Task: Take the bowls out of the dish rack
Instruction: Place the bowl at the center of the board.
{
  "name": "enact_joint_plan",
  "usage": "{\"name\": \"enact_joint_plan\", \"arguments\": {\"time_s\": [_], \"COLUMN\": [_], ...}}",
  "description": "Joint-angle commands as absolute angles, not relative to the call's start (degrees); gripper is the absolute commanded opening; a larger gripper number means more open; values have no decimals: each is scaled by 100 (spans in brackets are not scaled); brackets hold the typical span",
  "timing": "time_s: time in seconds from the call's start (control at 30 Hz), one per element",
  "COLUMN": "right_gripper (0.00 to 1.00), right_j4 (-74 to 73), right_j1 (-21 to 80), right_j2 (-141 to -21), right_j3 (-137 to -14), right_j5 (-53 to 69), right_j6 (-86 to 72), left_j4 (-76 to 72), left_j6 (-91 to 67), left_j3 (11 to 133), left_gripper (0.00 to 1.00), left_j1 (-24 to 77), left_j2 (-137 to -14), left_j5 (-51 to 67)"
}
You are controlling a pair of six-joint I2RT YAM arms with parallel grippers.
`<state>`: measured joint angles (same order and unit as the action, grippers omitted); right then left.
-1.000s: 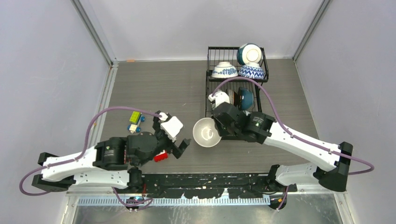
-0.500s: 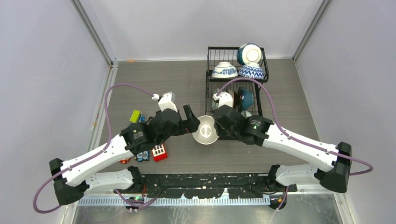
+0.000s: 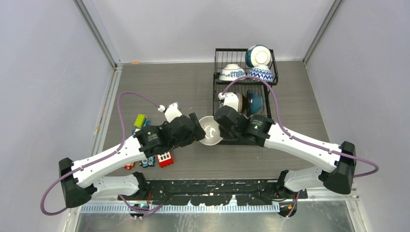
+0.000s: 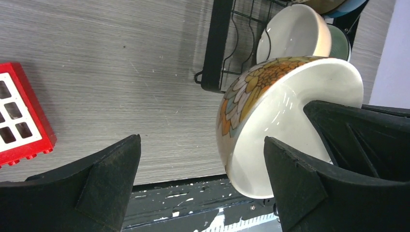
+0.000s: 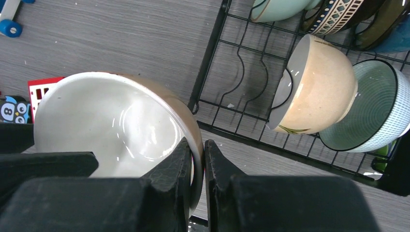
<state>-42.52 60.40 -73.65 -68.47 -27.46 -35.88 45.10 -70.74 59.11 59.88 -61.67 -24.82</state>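
Note:
My right gripper (image 5: pixel 198 159) is shut on the rim of a bowl (image 5: pixel 116 125), white inside with an orange floral outside (image 4: pixel 270 111). It holds that bowl above the table just left of the dish rack (image 3: pixel 216 104). My left gripper (image 4: pixel 200 145) is open; the bowl's near side sits between its fingers, close to the right finger (image 4: pixel 309 183), and contact cannot be told. From above, both grippers (image 3: pixel 197 129) (image 3: pixel 218 126) meet at the bowl (image 3: pixel 211 130). A cream bowl (image 5: pixel 319 92) and a pale green one (image 5: pixel 367 108) stand in the lower rack. Three more bowls (image 3: pixel 261 74) fill the upper basket.
Toy blocks lie left of the bowl: a red one (image 3: pixel 165 158) (image 4: pixel 19 116), a yellow-green one (image 3: pixel 139 120) and an owl-print one (image 5: pixel 9 110). The black base rail (image 3: pixel 212 188) runs along the table's near edge.
My left arm moved down, its jaws staying open beside the bowl. The right arm drew the bowl slightly back toward the rack.

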Motion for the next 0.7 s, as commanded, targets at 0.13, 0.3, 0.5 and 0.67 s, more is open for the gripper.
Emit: {"name": "enact_joint_plan", "arguments": {"time_s": [0.13, 0.3, 0.5, 0.67], "right_gripper": [1, 1, 1, 1], "right_j4": [-4026, -4037, -3938, -3898], "right_j1": [6058, 6059, 6064, 6064], "right_j2": [-7556, -7620, -7609, -7655], "right_j3": [-7341, -7383, -7330, -7337], "right_j5": [-2866, -2828, -2850, -2833], "right_j6": [-4190, -4311, -4423, -4490], "left_j4": [4581, 4602, 4199, 4121], "left_j6": [-7277, -7238, -7194, -7126], "left_j3": [5926, 5946, 5689, 5674], "left_gripper": [91, 84, 66, 48], "left_j1": [5967, 5968, 5968, 5968], "left_j2": [-6172, -6190, -6121, -6223], "left_j5": [-2874, -3085, -3173, -3119]}}
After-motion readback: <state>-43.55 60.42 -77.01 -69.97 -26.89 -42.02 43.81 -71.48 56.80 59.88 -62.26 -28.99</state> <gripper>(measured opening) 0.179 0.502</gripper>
